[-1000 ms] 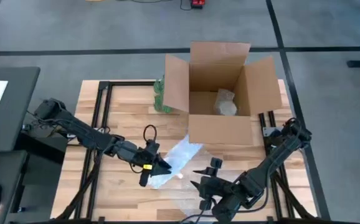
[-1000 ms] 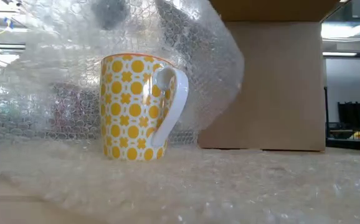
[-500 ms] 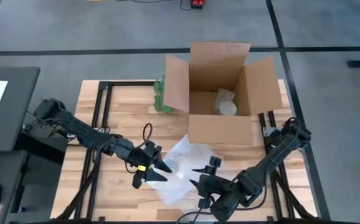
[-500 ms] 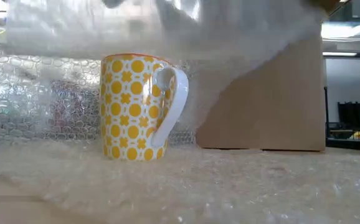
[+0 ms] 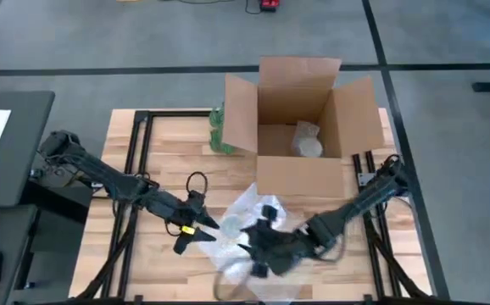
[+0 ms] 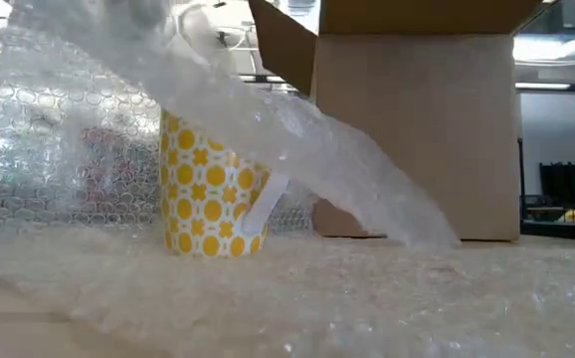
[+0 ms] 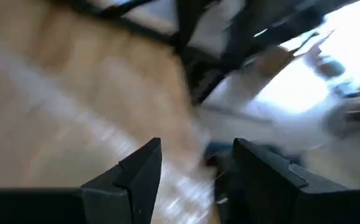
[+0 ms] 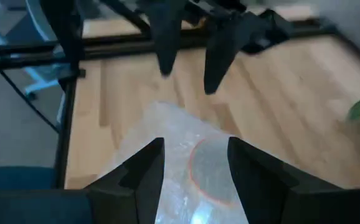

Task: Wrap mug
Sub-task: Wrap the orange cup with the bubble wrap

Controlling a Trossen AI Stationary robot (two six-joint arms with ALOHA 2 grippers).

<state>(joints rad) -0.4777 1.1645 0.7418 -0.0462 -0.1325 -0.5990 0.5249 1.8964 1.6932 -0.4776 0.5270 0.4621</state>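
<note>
My right fingers (image 5: pixel 258 246) have swung in over the bubble wrap (image 6: pixel 297 149), spread open above the mug's rim with nothing in them, and the sheet now slants down across the mug (image 6: pixel 208 189). The yellow-patterned mug stands upright on the wrapped worktop (image 5: pixel 160 161), my left fingers (image 5: pixel 196 233) parted and empty just beside it. Beyond stands the cardboard box (image 5: pixel 300 127).

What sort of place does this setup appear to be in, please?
Probably a robotics lab or workshop: a wooden table on a grey taped floor, an open cardboard box, and desks with monitors behind.
</note>
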